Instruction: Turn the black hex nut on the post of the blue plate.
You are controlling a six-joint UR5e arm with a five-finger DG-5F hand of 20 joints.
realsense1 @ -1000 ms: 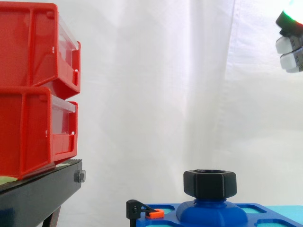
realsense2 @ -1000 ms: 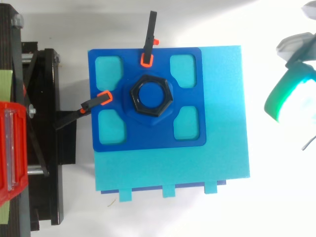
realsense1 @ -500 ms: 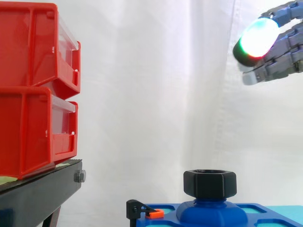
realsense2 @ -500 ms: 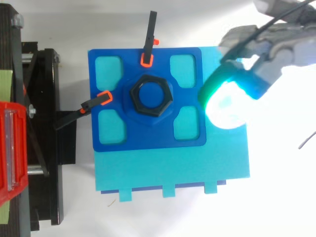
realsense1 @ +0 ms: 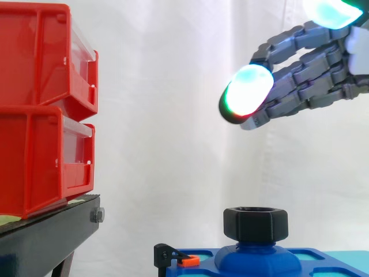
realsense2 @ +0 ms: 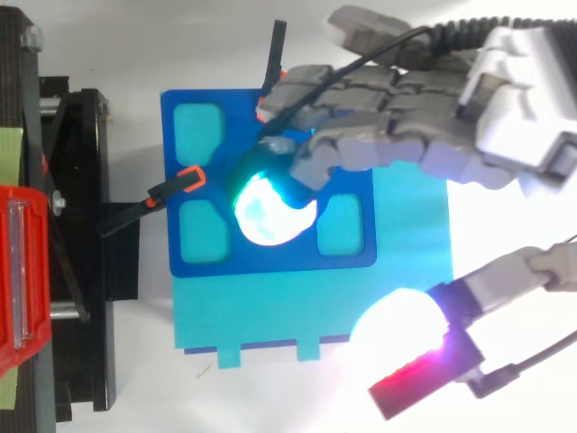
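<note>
The hand (realsense1: 323, 86) hung at the nut's (realsense1: 255, 224) 12 o'clock, fingers (realsense1: 291, 46) loosely extended, grasping nothing. Descending off-centre, they might jam on its rim.

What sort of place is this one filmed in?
Probably a robot lab test bench: a white curtain behind, red bins on a black stand, and a blue plate with a nut under the robot hand.

Hand (realsense1: 311, 75) reaching in from the right, fingers (realsense2: 379, 153) extended and relaxed, thumb spread apart, holding nothing
</note>
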